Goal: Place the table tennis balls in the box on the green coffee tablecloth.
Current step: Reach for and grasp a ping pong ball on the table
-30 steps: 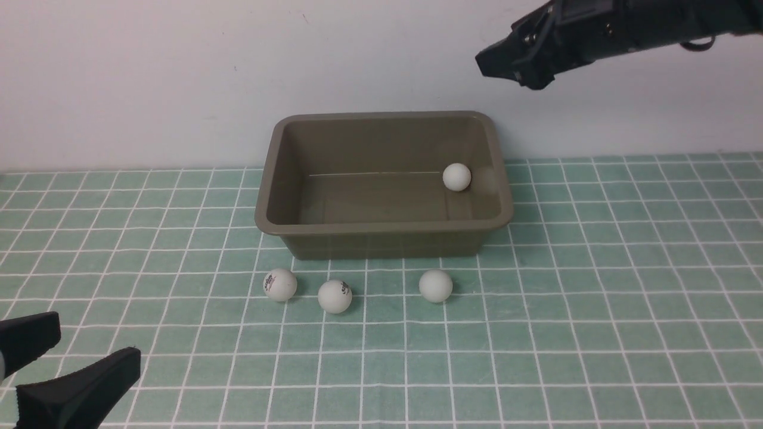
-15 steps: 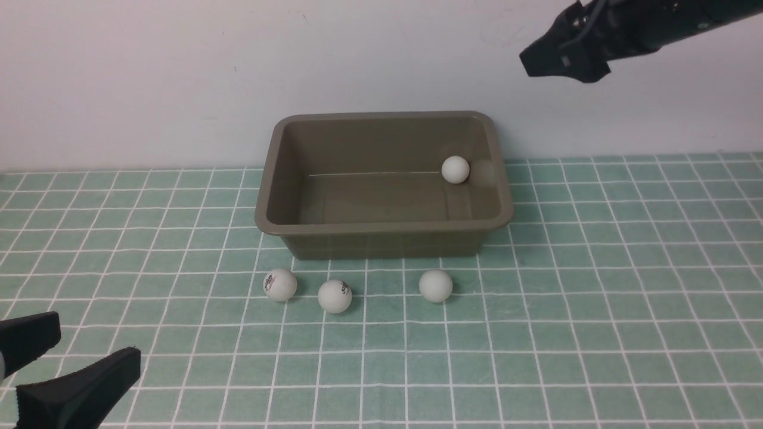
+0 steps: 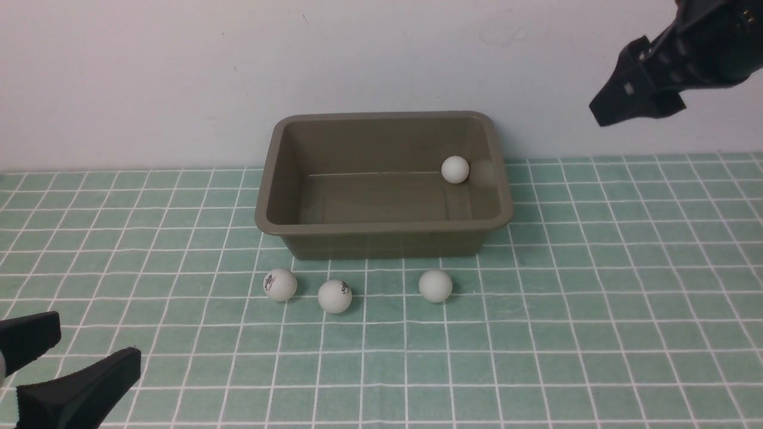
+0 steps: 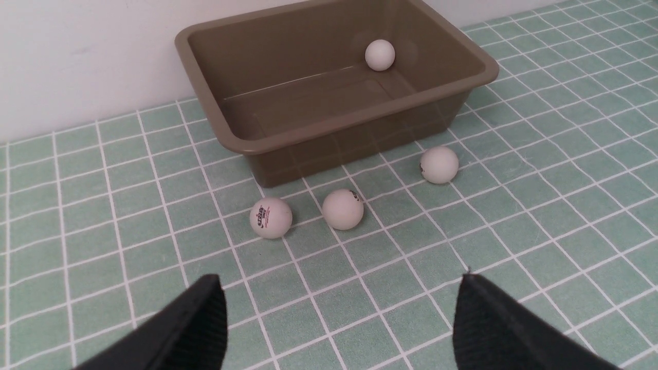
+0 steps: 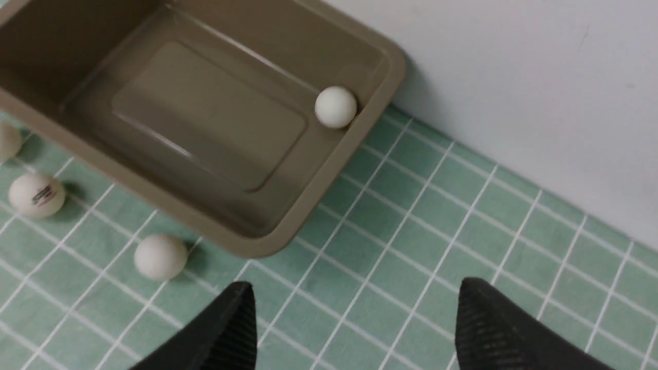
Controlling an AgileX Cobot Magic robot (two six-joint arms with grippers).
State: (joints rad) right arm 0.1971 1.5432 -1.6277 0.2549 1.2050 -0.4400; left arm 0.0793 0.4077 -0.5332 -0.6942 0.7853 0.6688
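Front view, starting at your left: the left fingers (image 3: 83, 381) sit low in the near left corner, above the cloth (image 3: 596, 298). They are spread wide with nothing between them. The left wrist view shows only bare checked cloth in the gap between those fingers (image 4: 195, 329).

Moving right, you see three balls lying on the cloth in a loose row just in front of the box (image 3: 381, 226). The left ball (image 3: 280, 284) and the middle ball (image 3: 334, 296) lie near each other without touching, and both carry small dark print. The right ball (image 3: 436, 285) lies apart from that pair, below the right half of the box's front wall. None of the three touches the box.

The box stands open on the cloth, its back close to the wall (image 3: 179, 71). A fourth ball (image 3: 455, 169) rests inside it, in the far right corner; the right wrist view shows that ball (image 5: 335, 107) close to the corner walls.

At your far right, the right fingers (image 3: 632, 95) hang high in the air, well apart from the box and angled down towards it. From the front you see them side-on. The right wrist view shows them (image 5: 226, 334) spread and holding nothing.
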